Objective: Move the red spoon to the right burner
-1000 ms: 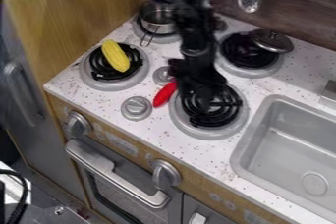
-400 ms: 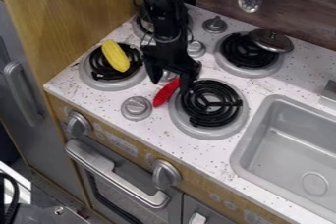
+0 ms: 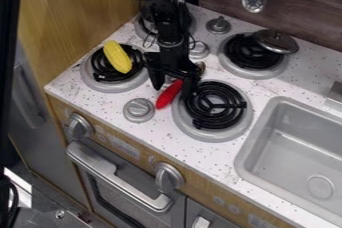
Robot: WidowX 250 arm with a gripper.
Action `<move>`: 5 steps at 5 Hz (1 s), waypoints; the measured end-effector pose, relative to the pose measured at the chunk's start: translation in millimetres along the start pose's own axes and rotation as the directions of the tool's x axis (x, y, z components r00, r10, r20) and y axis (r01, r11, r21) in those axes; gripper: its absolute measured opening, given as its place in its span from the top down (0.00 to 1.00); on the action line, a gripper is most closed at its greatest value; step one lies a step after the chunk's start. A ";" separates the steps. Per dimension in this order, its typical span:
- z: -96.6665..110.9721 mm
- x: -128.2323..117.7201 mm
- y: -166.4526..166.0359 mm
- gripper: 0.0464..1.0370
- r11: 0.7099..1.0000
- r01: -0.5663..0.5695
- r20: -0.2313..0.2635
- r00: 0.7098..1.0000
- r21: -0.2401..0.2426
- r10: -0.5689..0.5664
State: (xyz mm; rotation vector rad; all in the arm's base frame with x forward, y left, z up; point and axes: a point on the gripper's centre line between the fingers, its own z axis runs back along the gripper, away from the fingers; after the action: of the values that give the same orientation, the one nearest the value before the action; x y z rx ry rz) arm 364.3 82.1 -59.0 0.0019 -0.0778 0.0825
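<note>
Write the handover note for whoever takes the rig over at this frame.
Gripper: open, fingers apart on either side of the red spoon's handle, not closed on it.
Spoon: handle on the counter, between the silver knob and the front right burner.
Done: gripper placed at the spoon.
Left: grasp, lift, set it on the right burner, probably that front one.

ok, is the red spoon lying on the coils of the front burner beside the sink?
No, the red spoon lies on the counter beside that burner's coils, between the open fingers of the gripper.
</note>
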 end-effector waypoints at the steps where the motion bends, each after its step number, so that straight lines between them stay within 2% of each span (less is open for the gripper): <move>1: -4.0 6.1 1.7 0.04 1.000 -0.024 -0.031 0.999 -0.017 0.024; 2: -5.5 3.7 5.3 0.04 0.997 -0.072 -0.071 0.995 -0.042 0.069; 3: -8.0 -2.8 7.0 0.04 0.982 -0.165 -0.126 0.980 -0.096 0.152; 4: -9.9 -6.2 7.0 0.04 0.949 -0.269 -0.178 0.954 -0.166 0.240; 5: -12.7 -6.7 7.0 0.08 0.919 -0.330 -0.239 0.931 -0.216 0.278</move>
State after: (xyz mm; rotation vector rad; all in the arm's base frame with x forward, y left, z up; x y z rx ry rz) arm 358.0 88.6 -72.2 -0.2755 0.1189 0.3855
